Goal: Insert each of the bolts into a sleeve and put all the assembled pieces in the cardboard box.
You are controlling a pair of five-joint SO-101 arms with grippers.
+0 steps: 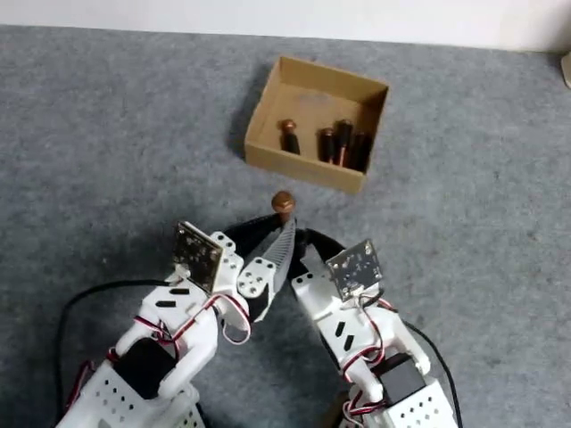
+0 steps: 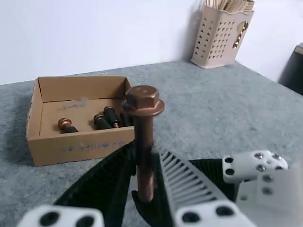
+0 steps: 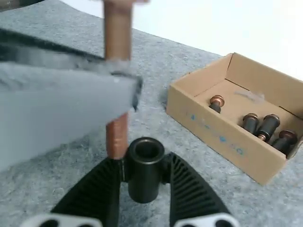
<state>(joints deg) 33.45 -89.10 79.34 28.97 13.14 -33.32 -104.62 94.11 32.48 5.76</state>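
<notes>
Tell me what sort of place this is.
Probably an indoor hobby or lab workbench: a grey felt-like table cover, a plain white wall behind it, and a beige perforated holder of sticks by the wall.

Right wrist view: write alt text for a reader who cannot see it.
The right gripper clamps a black sleeve upright, open end up, while a copper bolt held by the left gripper hangs with its tip beside the sleeve's rim, not inside. Beyond on the grey mat, a cardboard box holds four assembled pieces.
</notes>
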